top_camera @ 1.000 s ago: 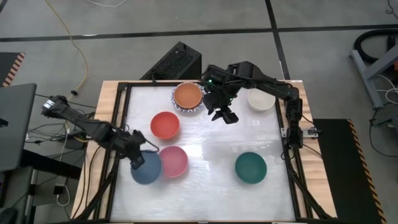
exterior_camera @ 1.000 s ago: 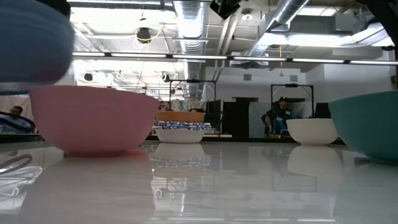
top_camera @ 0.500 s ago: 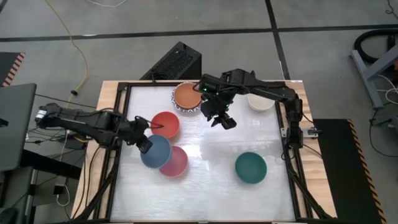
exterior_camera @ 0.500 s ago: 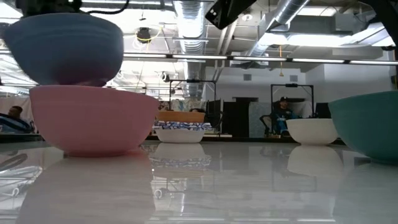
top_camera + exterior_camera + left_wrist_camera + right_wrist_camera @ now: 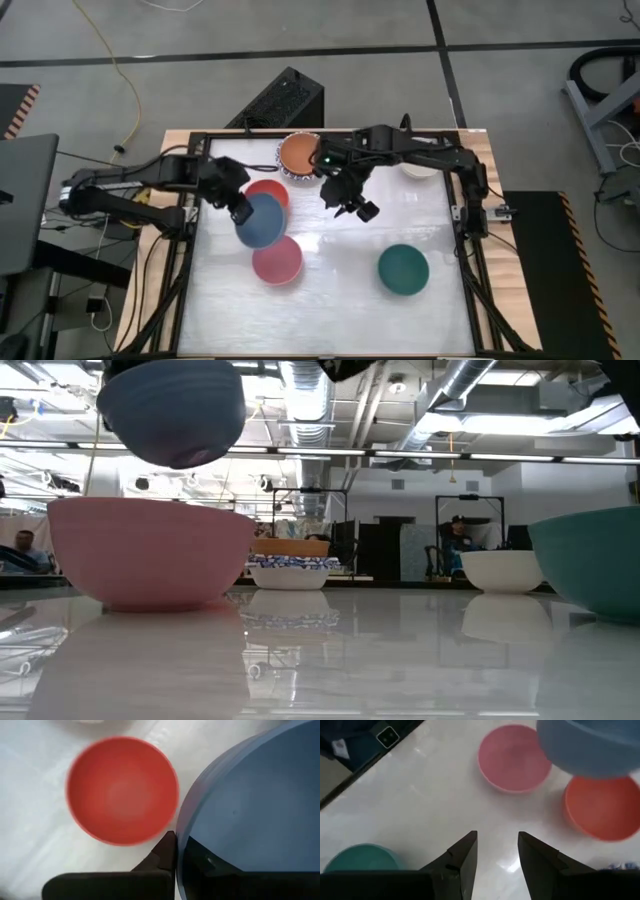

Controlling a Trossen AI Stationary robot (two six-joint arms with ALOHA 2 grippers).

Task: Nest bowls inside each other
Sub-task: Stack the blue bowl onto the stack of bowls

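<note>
Seen from above, the left claw (image 5: pixel 240 212) is clamped on the rim of a blue bowl (image 5: pixel 260 220), held in the air left of centre, overlapping the red bowl (image 5: pixel 268 190) and just above the pink bowl (image 5: pixel 276 260) on the white surface (image 5: pixel 330 300). The right claw (image 5: pixel 352 205) hovers near centre, fingers apart and empty. A green bowl (image 5: pixel 403 270) sits lower right.
</note>
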